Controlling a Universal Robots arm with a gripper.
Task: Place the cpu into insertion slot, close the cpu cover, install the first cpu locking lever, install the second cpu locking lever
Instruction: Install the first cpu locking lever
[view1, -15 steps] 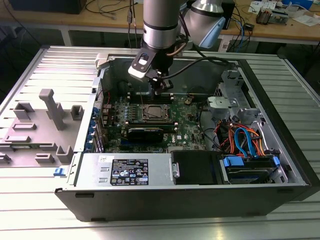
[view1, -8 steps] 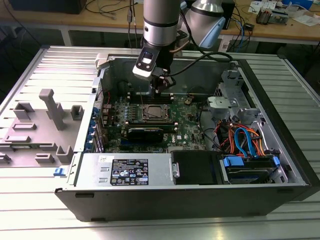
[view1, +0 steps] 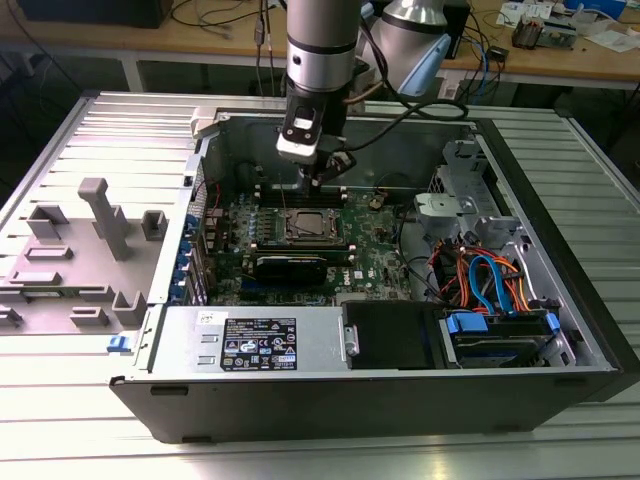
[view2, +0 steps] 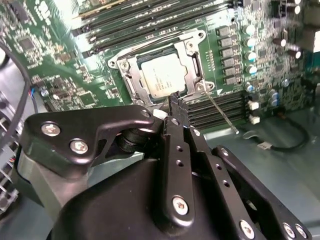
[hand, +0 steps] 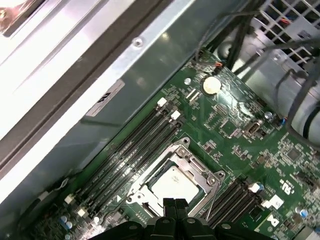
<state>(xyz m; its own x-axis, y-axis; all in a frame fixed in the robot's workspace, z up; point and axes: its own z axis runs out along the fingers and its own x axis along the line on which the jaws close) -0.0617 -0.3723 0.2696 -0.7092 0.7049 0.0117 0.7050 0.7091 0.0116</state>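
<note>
The cpu, a silver-grey square chip, lies flat in the insertion slot on the green motherboard and hides the contact field. The cpu cover is down around it as a silvery frame. One thin locking lever sticks out slantwise from a corner of the cover, over the memory slots. My gripper hangs just above the socket's edge, fingers pressed together with nothing between them. The chip, the cover and the gripper appear in the first wrist view, and gripper and chip in the exterior view.
The open computer case walls in the board. Long black memory slots flank the socket. Orange and blue cables and a drive bay sit at the exterior view's right. A grey fixture stands outside on the exterior view's left.
</note>
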